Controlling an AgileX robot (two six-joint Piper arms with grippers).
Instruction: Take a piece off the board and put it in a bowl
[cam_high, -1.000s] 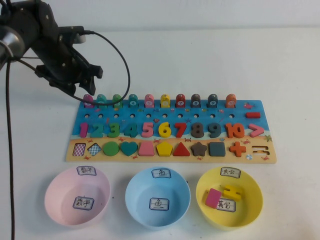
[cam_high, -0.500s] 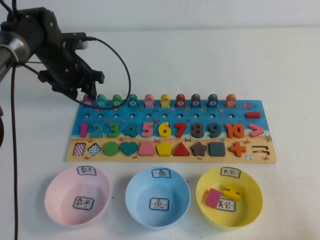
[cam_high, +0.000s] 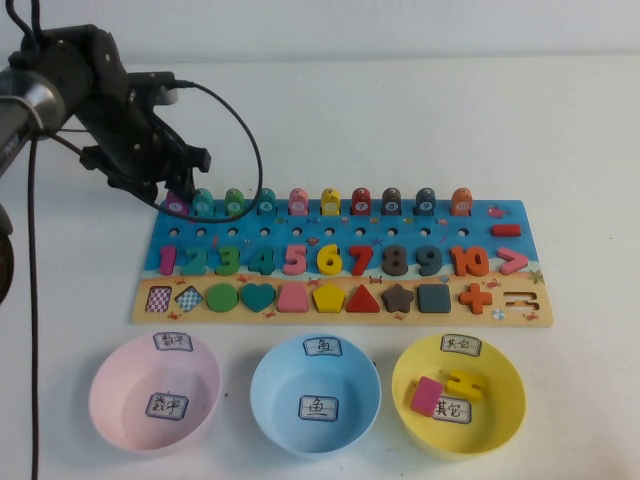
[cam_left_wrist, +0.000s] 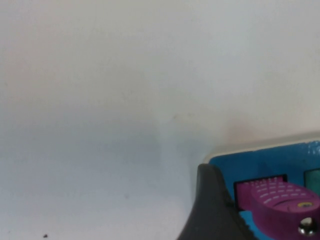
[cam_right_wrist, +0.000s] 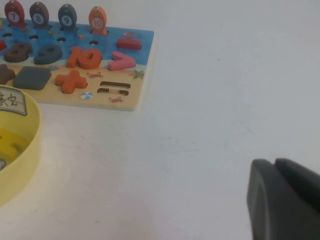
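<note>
The magenta piece (cam_high: 177, 203) stands in the far left peg slot of the board (cam_high: 345, 232). My left gripper (cam_high: 178, 192) is down over it, open, with the piece between its fingers. In the left wrist view one dark finger (cam_left_wrist: 212, 210) stands right beside the piece (cam_left_wrist: 280, 205) at the board's corner (cam_left_wrist: 260, 160); the other finger is out of frame. The light blue bowl (cam_high: 270, 385) sits empty in front of the board, in the middle. My right gripper (cam_right_wrist: 285, 200) shows only in its wrist view, shut, low over bare table right of the board (cam_right_wrist: 125, 102).
A pink bowl (cam_high: 110, 395) stands left of the blue one. A yellow bowl (cam_high: 500, 400) on the right holds a pink square block (cam_high: 427, 396) and a yellow piece (cam_high: 462, 382). The left arm's black cable (cam_high: 250, 130) loops above the board's back edge.
My left gripper has moved down and slightly towards the board's far left corner, ending over the magenta piece. The board, the pieces and the bowls have not moved.
</note>
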